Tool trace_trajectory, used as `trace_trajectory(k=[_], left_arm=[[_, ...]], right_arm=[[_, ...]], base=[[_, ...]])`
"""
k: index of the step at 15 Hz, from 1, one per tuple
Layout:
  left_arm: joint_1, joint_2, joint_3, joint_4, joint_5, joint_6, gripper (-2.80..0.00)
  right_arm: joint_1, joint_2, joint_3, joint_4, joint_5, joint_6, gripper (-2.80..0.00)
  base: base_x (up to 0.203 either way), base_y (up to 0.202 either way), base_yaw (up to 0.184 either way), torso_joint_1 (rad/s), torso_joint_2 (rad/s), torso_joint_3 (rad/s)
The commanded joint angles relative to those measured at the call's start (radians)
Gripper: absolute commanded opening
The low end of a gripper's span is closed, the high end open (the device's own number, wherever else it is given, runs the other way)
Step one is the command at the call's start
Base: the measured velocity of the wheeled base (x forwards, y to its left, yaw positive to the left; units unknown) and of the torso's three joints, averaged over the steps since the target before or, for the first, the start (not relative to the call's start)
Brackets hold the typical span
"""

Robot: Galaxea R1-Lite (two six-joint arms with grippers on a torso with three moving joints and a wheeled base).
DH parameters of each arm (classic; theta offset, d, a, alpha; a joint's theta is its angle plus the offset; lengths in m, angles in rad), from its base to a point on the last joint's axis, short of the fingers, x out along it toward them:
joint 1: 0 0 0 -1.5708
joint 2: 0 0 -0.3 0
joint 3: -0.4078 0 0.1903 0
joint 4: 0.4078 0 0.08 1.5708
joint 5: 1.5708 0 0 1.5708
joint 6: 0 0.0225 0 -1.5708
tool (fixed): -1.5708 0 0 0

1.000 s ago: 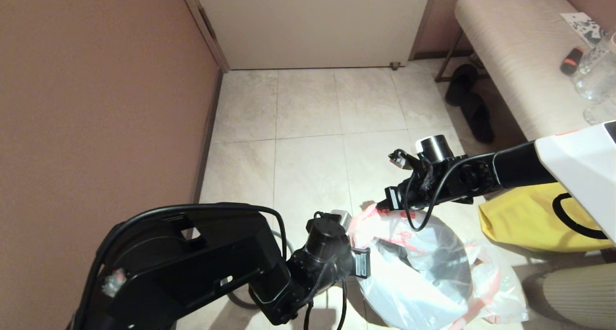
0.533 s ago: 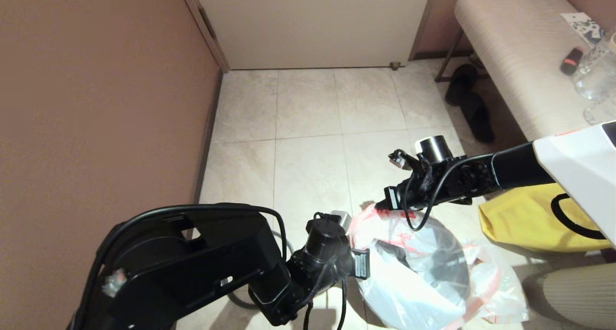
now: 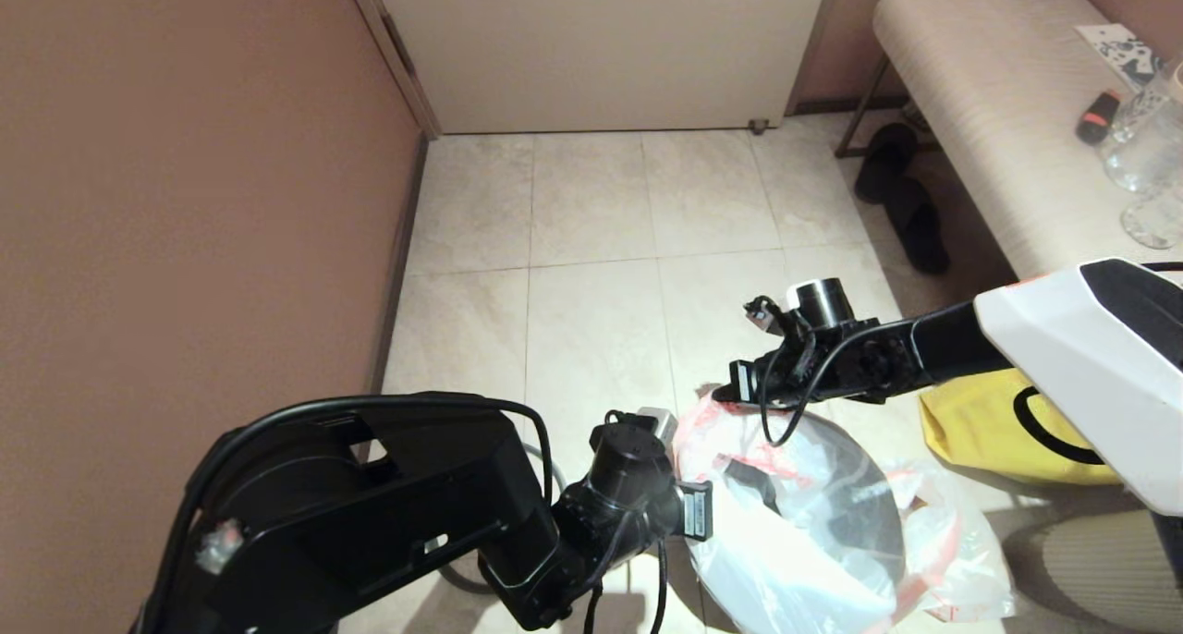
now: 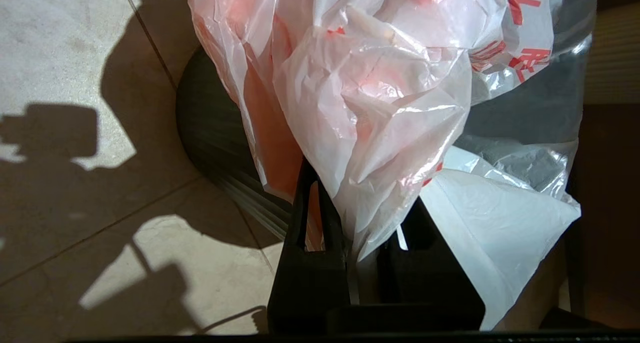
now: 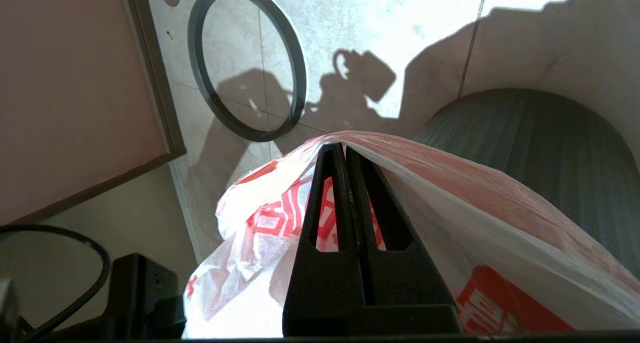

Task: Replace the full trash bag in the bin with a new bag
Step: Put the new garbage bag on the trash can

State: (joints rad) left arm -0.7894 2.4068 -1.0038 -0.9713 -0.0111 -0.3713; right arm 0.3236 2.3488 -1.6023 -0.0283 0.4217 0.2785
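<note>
Looking like a home entryway: tiled floor [image 3: 591, 209], closed door [image 3: 601, 42], padded bench [image 3: 980, 89], slippers [image 3: 901, 195] sitting underneath.

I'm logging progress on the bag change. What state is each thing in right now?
new bag: draped over the bin, hem held up at two spots, not yet fitted.
bin: upright on the floor, hoop off.
grey hoop: lying flat on the floor near the wall, apart from the bin.
left gripper: shut on the bag's hem.
right gripper: shut on the bag's hem.
yellow tote: on the floor beside the bin.
</note>
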Motion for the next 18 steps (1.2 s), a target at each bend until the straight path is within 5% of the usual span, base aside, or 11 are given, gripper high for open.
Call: trace_trajectory(k=[1, 18], left_arm=[[0.005, 0.002, -0.004, -0.006, 0.002, -0.003, -2.8], [0.058, 0.015, -0.018, -0.067, 0.074, -0.008, -2.8]], right_arm=[[0.0, 0.041, 0.001, 0.001, 0.003, 0.002, -2.8], [-0.078, 0.072, -0.101, 0.099, -0.028, -0.007, -2.8]], base=[[0.0, 0.0, 0.0, 0.0, 0.0, 0.0], [0.0, 0.0, 0.0, 0.0, 0.0, 0.0]])
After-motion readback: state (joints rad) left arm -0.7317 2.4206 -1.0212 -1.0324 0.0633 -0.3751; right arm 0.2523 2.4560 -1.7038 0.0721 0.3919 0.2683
